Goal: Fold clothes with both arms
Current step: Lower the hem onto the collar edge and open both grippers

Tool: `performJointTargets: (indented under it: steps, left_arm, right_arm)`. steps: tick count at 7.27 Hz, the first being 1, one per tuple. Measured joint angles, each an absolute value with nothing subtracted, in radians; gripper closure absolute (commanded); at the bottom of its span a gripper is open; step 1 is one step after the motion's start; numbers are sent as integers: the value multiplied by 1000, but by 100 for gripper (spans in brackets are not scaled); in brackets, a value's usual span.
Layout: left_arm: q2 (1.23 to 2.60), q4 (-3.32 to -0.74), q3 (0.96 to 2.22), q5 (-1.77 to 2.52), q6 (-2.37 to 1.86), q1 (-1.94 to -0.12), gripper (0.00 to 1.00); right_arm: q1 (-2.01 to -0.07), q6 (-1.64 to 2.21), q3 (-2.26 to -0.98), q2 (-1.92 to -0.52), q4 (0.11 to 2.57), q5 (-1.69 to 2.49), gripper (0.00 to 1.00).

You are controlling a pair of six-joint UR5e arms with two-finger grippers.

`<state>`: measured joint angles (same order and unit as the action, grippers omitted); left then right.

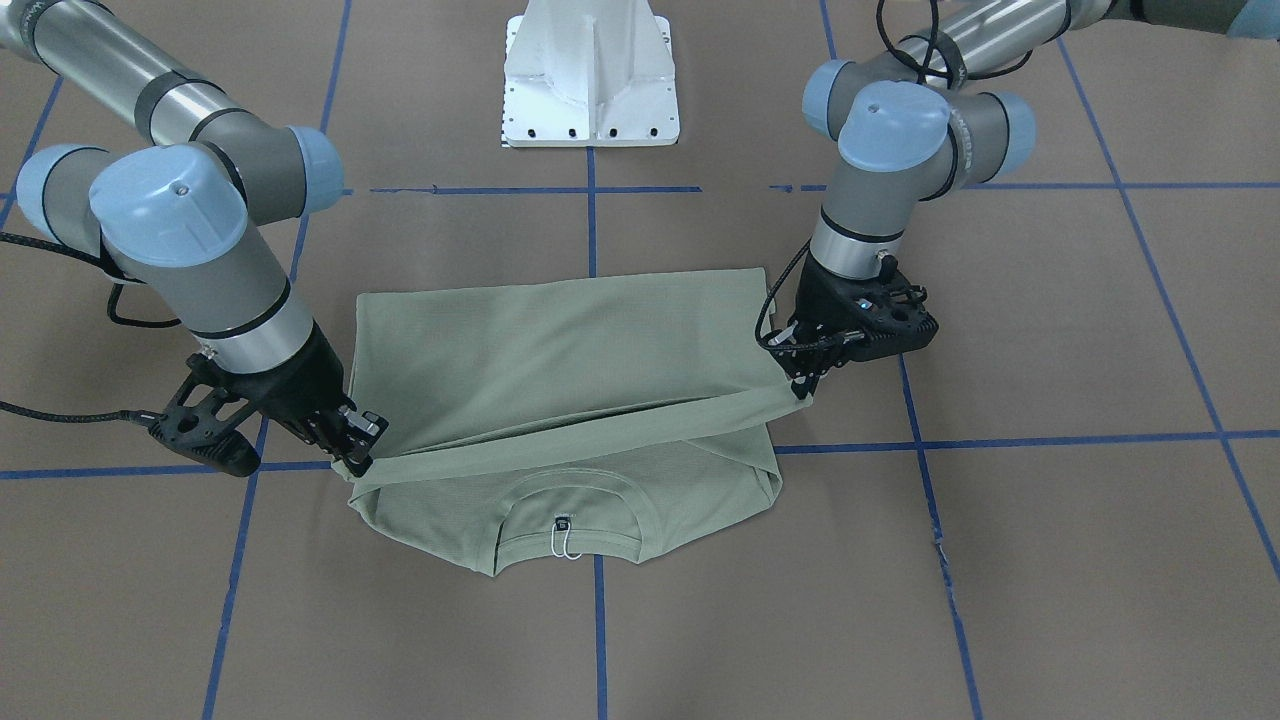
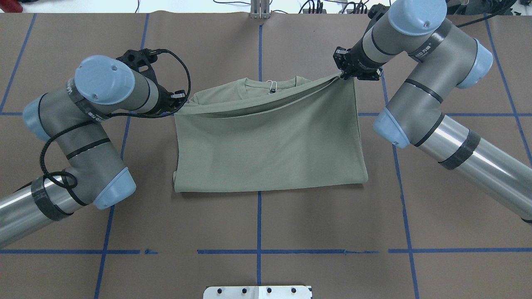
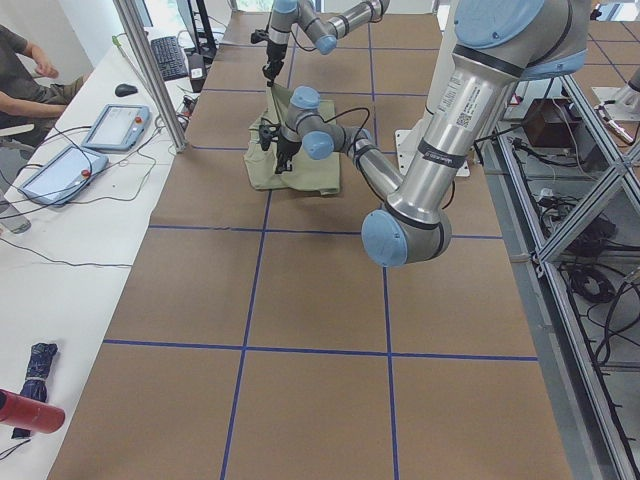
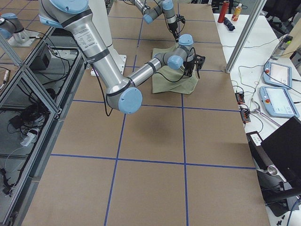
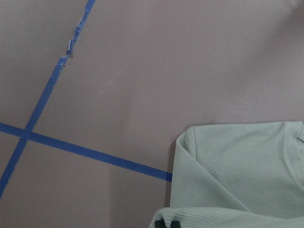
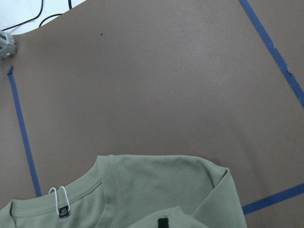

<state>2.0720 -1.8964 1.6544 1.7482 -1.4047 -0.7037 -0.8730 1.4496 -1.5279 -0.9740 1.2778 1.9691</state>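
Brown taped table (image 2: 324, 220): green shirt (image 2: 270, 145), hem edge lifted between my left gripper (image 2: 176, 109) and right gripper (image 2: 344, 74), both clamping corners.

A broad table (image 2: 324, 220) papered in brown fills the middle of the room, gridded with blue tape lines (image 2: 258, 224). Along its far side runs a white side table (image 3: 60, 260) carrying touchscreen tablets (image 3: 117, 127), a keyboard (image 3: 170, 57) and a mouse (image 3: 126, 90), where a person (image 3: 20, 70) sits. On the near side, aluminium framing (image 3: 570, 230) stands over tangled cables (image 3: 590, 285) on the floor.
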Motion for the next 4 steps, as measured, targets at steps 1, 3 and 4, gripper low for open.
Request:
performJointTargets:
  steps: [1, 3, 4]
  left_arm:
    - [2074, -1946, 1611, 1747, -1404, -709, 100]
    - [2076, -1990, 1568, 1746, -1402, -723, 100]
    - [2077, -1993, 1564, 1746, -1402, -726, 100]
  right_arm:
    - [-874, 1450, -1520, -973, 1278, 1969, 100]
    - [-874, 1450, -1508, -973, 1278, 1968, 100]
    - [-872, 1450, -1506, -971, 1278, 1968, 100]
